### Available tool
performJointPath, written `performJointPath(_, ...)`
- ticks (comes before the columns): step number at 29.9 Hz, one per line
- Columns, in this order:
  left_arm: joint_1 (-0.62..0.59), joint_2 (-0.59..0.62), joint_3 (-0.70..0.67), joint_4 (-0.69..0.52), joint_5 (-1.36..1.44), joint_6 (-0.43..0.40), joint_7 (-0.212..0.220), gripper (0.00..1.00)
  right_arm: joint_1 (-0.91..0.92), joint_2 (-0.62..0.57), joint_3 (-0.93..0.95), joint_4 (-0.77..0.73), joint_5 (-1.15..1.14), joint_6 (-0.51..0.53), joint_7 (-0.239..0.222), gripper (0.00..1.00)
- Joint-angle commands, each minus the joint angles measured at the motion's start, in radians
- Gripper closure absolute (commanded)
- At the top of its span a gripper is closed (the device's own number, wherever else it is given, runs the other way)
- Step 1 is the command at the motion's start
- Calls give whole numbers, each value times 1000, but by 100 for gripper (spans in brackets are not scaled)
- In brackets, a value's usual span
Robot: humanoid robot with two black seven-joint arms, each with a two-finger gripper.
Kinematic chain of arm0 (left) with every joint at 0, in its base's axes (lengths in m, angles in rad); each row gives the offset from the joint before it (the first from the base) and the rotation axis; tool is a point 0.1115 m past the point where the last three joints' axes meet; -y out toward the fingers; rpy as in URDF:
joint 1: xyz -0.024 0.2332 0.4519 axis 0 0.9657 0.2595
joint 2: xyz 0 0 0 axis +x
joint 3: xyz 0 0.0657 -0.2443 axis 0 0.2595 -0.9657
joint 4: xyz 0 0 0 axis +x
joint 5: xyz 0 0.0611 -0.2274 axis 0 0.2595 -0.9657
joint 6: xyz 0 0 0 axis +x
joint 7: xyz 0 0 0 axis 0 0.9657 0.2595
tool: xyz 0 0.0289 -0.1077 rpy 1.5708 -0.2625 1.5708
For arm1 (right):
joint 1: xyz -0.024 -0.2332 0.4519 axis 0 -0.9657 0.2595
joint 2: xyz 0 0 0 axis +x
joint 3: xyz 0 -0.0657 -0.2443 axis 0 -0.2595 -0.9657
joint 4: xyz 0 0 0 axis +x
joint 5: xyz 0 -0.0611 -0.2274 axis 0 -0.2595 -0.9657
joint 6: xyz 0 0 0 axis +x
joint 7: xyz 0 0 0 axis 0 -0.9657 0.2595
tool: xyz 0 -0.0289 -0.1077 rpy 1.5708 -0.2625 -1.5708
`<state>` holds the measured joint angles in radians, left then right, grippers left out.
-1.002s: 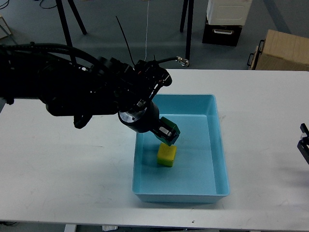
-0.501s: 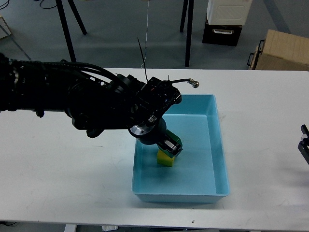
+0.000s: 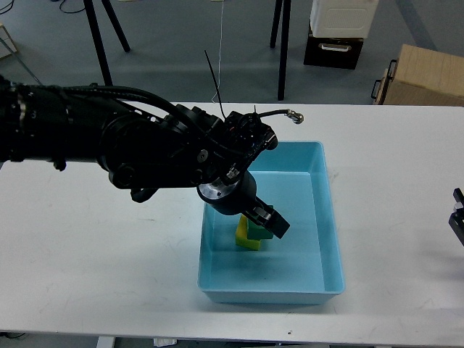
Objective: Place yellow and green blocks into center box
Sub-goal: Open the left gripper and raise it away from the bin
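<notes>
My left gripper (image 3: 267, 225) is low inside the light blue center box (image 3: 319, 217). The green block (image 3: 259, 233) rests against the top right of the yellow block (image 3: 244, 238) on the box floor. One dark finger (image 3: 278, 225) stands just right of the green block, and the jaws look spread apart with nothing lifted between them. The arm hides part of both blocks. Only a small dark part of my right gripper (image 3: 457, 217) shows at the right edge of the table, and its fingers cannot be told apart.
The box stands on a white table (image 3: 101, 246). Beyond the far edge of the table are a wooden cabinet (image 3: 428, 76), a black and white case (image 3: 337, 32) and tripod legs (image 3: 281, 43) on the floor.
My left gripper has carried the green block down into the box beside the yellow block. The block now sits lower, and the finger has spread away from it.
</notes>
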<state>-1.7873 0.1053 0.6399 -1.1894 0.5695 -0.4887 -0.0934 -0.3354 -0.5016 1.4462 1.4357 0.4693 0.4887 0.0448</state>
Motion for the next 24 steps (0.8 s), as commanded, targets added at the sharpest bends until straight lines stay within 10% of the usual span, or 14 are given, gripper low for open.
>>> performJointPath(1,80,118,-165,27,-84,0,-58,0,6,0,-3,0,-1,0,0,0)
performJointPath(11,434,281,-856,34,-131,33,-129,1,59,0,-27,-17,-17,0,0,0)
performJointPath(17,653,309,-1185,30,-123,0,-301,1,73,17,-29,-43,-17,0,-3,0)
performJointPath(24,946,258,-1696,31,-117,0,-284,1,73,54,-73,-35,-24,0,0,0)
